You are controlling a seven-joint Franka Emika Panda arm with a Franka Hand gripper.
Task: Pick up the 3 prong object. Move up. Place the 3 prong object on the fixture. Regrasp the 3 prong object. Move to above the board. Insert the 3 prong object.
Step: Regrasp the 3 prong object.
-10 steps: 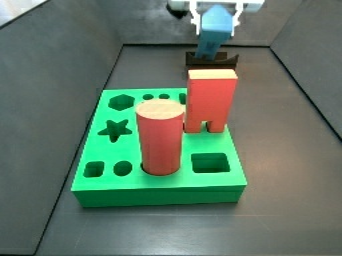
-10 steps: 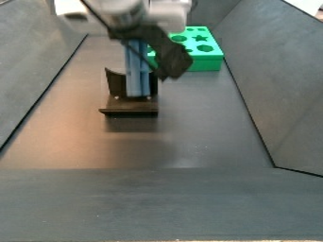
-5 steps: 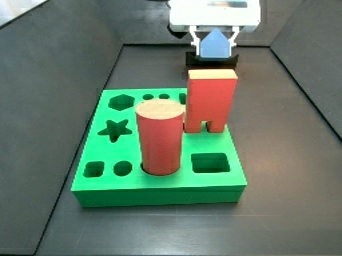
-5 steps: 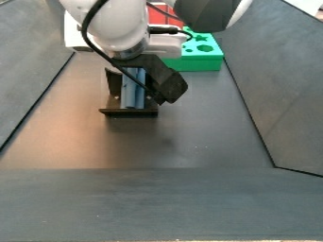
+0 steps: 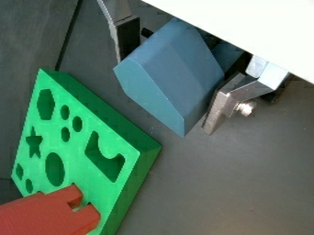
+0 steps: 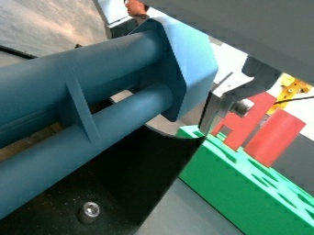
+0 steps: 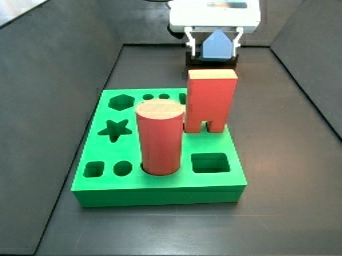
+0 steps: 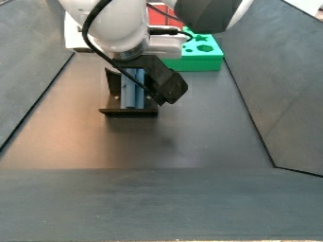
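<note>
A: Where is the two-finger gripper [image 8: 136, 83]?
B: Low over the fixture, the dark L-shaped bracket on its base plate [image 8: 127, 106], at the far end of the floor from the board. In a side view the gripper [image 7: 215, 45] shows just behind the tall red rectangular block [image 7: 211, 98].

A: And the small blue-grey plastic 3 prong object?
B: Between the fingers. In a wrist view its pointed, house-like body [image 5: 172, 77] sits in the gap, with a flat silver finger plate [image 5: 233, 99] near one side. In a wrist view its long prongs [image 6: 92, 99] run out toward the camera. In a side view only a small blue part [image 7: 215, 44] shows between the silver plates.

A: State of the jaws?
B: Mostly open around the piece, one plate on each flank.

A: Is the piece touching the fixture?
B: Yes. In a side view the blue piece [image 8: 139, 81] lies lengthwise in the bracket.

A: The large flat bright-green board?
B: On the floor [image 7: 88, 163], with hexagon, star, round and square cut-outs. The red block and a tall red cylinder [image 7: 160, 136] stand in it. It also shows in both wrist views [image 5: 86, 138] [image 6: 249, 184] and, farther back, in a side view [image 8: 197, 52].
</note>
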